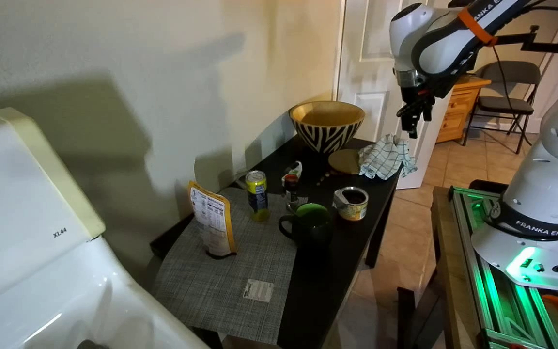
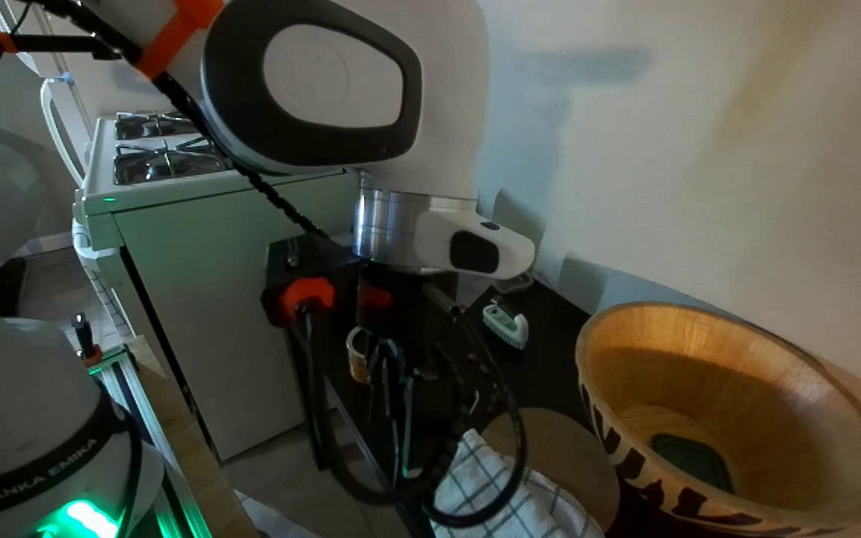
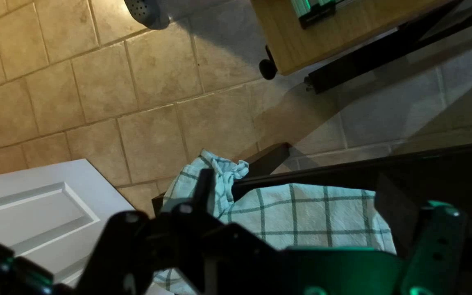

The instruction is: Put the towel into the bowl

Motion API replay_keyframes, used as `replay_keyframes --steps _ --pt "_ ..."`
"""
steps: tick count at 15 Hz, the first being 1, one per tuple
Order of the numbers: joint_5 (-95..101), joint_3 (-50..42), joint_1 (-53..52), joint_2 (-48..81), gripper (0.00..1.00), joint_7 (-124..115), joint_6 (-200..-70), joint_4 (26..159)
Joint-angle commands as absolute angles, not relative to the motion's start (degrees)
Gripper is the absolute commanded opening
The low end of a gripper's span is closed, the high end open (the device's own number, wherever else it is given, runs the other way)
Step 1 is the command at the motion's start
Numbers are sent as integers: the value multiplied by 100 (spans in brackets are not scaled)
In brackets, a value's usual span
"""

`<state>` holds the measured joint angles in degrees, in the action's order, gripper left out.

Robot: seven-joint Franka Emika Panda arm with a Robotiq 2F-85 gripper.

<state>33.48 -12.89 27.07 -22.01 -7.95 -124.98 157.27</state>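
One checked towel (image 1: 386, 157): lies crumpled at a corner of the dark bench (image 1: 317, 291), beside the round board (image 1: 344, 161) in an exterior view, with one end spilling over the edge above the tiled floor (image 1: 410, 215).

Black claw (image 1: 420, 126): hangs above the towel and apart from it, fingers (image 3: 204, 190) spread wide, nothing in their hold.

Pick-up ahead: the step in hand appears to be the grasp. A sound approach likely comes straight down onto the thick of the towel, well inboard of the overhanging end, where a pinch could push fabric off the edge.

Raised folds: probably the best bite. Straddling several layers, easing down until the fingertips just meet the bench, then closing slowly should gather more than one thin sheet.

Striped bowl (image 1: 330, 138): stands upright near the towel, mouth up, a dark green item (image 2: 692, 459) inside. The carry would call for height enough that the trailing fabric clears the rim, with release over the middle.

Gathered end: points out past the bench's edge in the wrist view; the flatter checked panel trails the opposite way, in along the bench.

Towel's long axis: seems to run roughly with that edge, though the heap is loose and the claw hides part of it, so the reading is tentative.
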Motion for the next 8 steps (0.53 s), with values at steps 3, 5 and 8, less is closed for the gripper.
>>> replay_keyframes --steps 3,5,8 --pt "3613 -2123 2987 -936 100 -654 -14141 15319" --pt "3782 -2258 3095 -402 100 -875 -14732 15102" --pt "3901 -2413 3173 340 100 -1605 -15536 14697"
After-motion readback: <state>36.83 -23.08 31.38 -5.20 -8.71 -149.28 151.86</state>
